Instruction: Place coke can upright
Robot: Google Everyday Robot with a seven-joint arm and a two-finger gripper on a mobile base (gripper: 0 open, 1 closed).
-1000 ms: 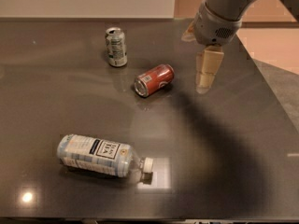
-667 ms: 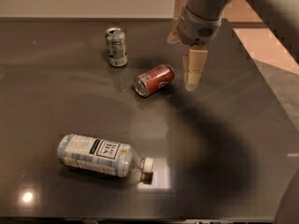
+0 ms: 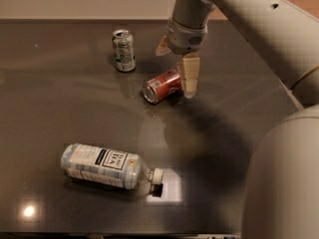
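Observation:
The coke can (image 3: 162, 86), red with silver ends, lies on its side on the dark table (image 3: 60, 98), its open end facing front left. My gripper (image 3: 176, 62) hangs from the arm coming in from the upper right, right above the can's back right end. It is open: one pale finger (image 3: 190, 75) reaches down beside the can's right end, and the other finger (image 3: 162, 46) shows behind it, further back. The gripper holds nothing.
A pale green-white can (image 3: 123, 50) stands upright behind and left of the coke can. A clear labelled plastic bottle (image 3: 107, 166) lies on its side at the front left. The robot's grey arm (image 3: 279, 148) fills the right side of the view.
The gripper has moved left and down toward the coke can, from beside its right to over its back end. The can, the other can and the bottle have not moved.

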